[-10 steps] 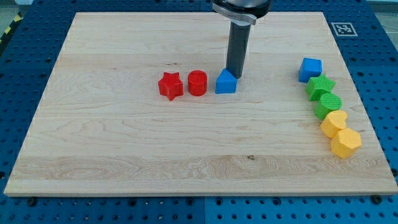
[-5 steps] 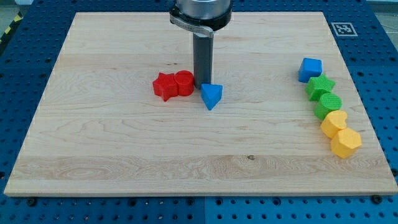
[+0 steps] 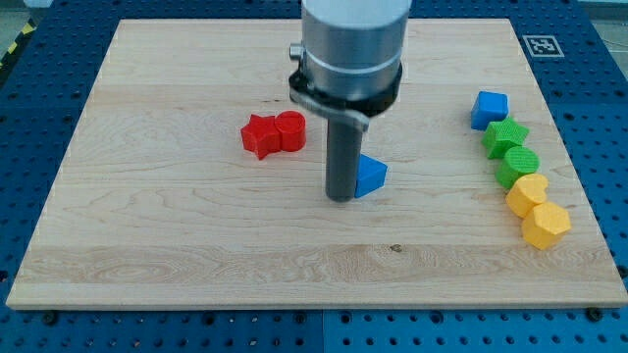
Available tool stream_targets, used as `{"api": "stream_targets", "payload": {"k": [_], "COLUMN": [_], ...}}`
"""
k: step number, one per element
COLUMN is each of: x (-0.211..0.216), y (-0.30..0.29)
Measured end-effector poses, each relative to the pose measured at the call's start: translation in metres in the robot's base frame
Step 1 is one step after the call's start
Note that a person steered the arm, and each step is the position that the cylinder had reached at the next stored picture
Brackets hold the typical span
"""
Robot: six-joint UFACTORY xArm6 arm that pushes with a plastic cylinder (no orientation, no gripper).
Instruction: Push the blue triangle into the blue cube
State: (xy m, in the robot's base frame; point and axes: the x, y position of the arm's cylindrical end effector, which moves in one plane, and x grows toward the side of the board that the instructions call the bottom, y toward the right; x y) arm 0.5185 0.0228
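The blue triangle (image 3: 371,176) lies near the middle of the wooden board (image 3: 177,235). My tip (image 3: 341,197) touches its left side, and the rod hides part of it. The blue cube (image 3: 490,108) sits far to the view's right, at the top of a column of blocks, well apart from the triangle.
A red star (image 3: 259,135) and a red cylinder (image 3: 290,130) touch each other left of the rod. Below the blue cube run two green blocks (image 3: 505,135) (image 3: 517,165) and two yellow blocks (image 3: 528,192) (image 3: 545,226) near the board's right edge.
My tip swept left, pushing the red cylinder against the red star, then came down and to the left of the blue triangle. The triangle has turned and slid down and right.
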Motion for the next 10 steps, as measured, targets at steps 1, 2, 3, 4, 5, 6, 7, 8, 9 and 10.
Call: {"api": "stream_targets", "payload": {"k": [1, 2, 3, 4, 5, 6, 7, 8, 9, 10], "x": [0.006, -0.033, -0.050, -0.062, -0.094, -0.111, -0.116, -0.127, -0.136, -0.136], "y": [0.034, 0.027, 0.023, 0.013, 0.014, 0.016, 0.002, -0.011, 0.011, 0.034]}}
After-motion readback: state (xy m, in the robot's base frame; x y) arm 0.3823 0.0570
